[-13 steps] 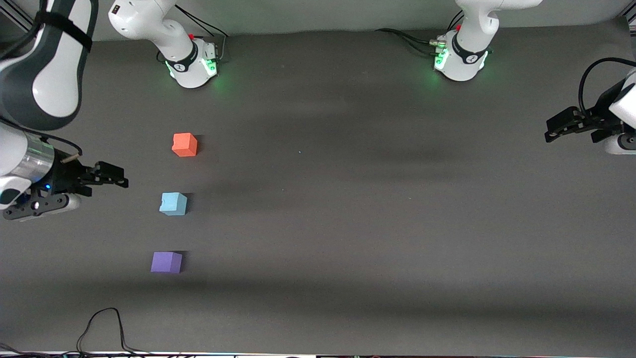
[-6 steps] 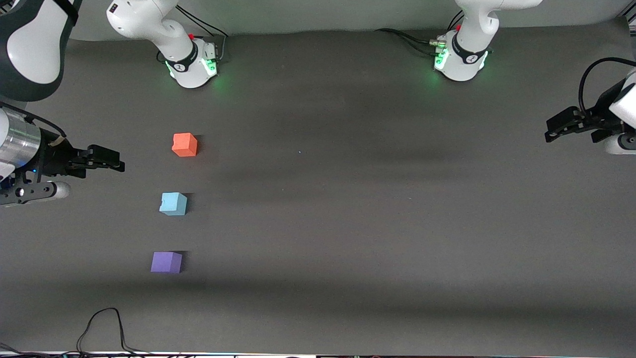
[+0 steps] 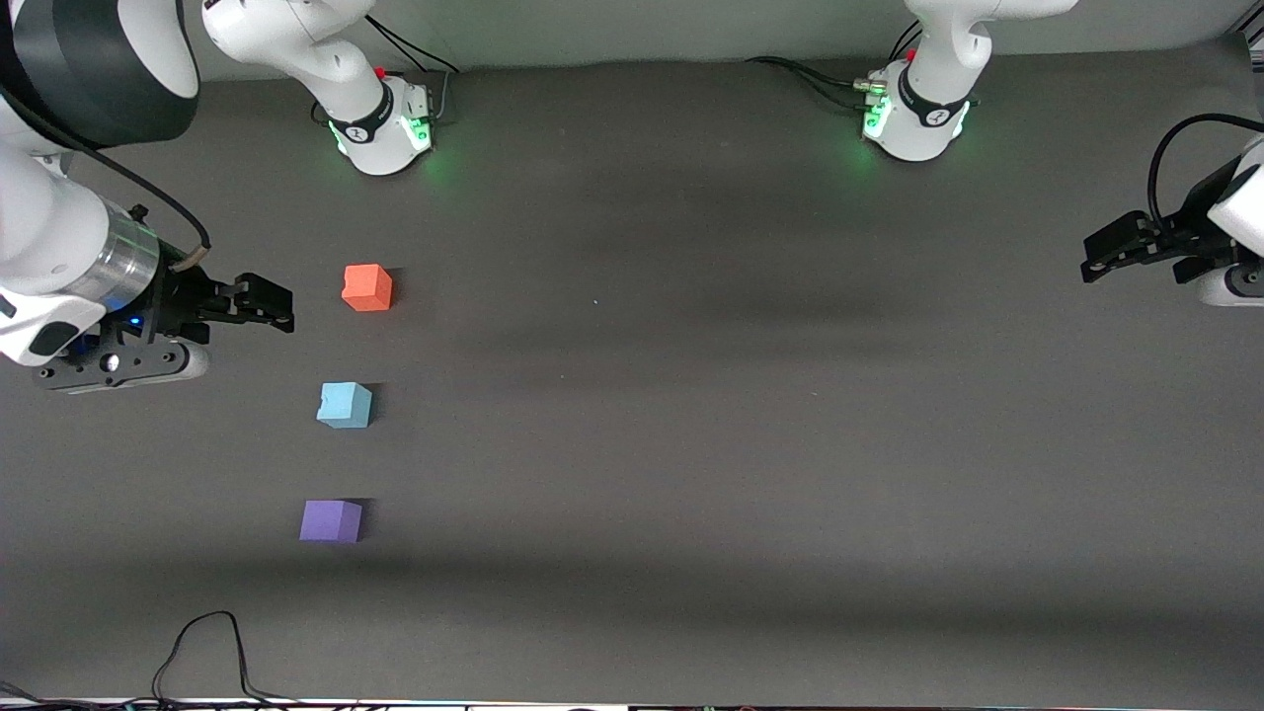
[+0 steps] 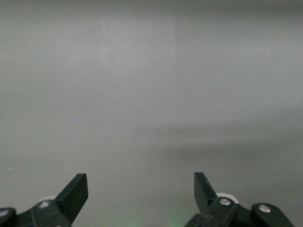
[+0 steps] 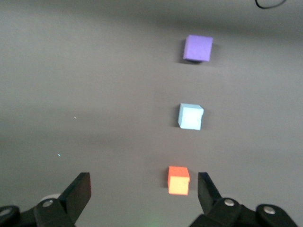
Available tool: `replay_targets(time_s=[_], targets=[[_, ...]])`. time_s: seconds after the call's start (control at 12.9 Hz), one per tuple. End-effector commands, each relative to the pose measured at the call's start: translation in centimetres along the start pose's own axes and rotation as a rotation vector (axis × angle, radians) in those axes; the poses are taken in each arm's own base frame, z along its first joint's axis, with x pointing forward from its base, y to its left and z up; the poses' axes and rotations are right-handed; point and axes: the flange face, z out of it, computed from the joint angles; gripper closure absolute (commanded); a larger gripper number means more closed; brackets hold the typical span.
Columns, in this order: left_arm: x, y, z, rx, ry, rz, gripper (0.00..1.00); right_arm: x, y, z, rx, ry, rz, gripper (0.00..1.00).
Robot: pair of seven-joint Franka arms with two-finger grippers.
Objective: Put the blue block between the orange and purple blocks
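Since half a second ago the right gripper (image 3: 279, 314) has swung toward the orange block (image 3: 367, 287) and now hangs high up, over the desk (image 3: 750, 415) at the right arm's end; the three blocks and the left gripper (image 3: 1089, 267) have not shifted.

Three small matte foam cubes of equal size lie in a row, well apart from one another. The blue block (image 3: 345, 405) is light sky-blue, with a small nick in one top edge that shows in the front view. It sits on the desk between the other two: the orange block lies farther from the front camera, the purple block (image 3: 331, 520) nearer. In the right wrist view the same line appears, with the purple block (image 5: 198, 48), the blue block (image 5: 191, 116) and the orange block (image 5: 178, 180) in turn, the orange one closest to the fingers (image 5: 79, 188).

No brand, label or writing can be read on any block or on the desk.

The right gripper (image 5: 144, 189) is spread wide and holds nothing. The left gripper (image 4: 141, 189) waits over the left arm's end of the desk, its fingers likewise wide apart with only bare desk between them.
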Motion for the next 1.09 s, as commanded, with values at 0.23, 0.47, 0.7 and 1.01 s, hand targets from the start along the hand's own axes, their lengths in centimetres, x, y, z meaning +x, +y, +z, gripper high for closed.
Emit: replay_targets(time_s=[0.23,0.47,0.7,1.01], targets=[[-0.6,0.3,-0.8,0.011,-0.001,0.005,0.00,-5.6,3.6,2.5,0.027,0.058,0.061,0.00],[-0.6,0.4,-0.8,0.011,-0.003,0.005,0.00,-5.5,7.6,2.4,0.031,0.056,0.085,0.00],[-0.6,0.7,-0.7,0.011,-0.004,0.004,0.00,-5.9,8.2,2.5,0.033,0.033,0.092,0.00],[-0.6,0.9,-0.7,0.012,-0.004,0.002,0.00,-6.1,8.5,2.8,0.034,0.010,0.100,0.00]])
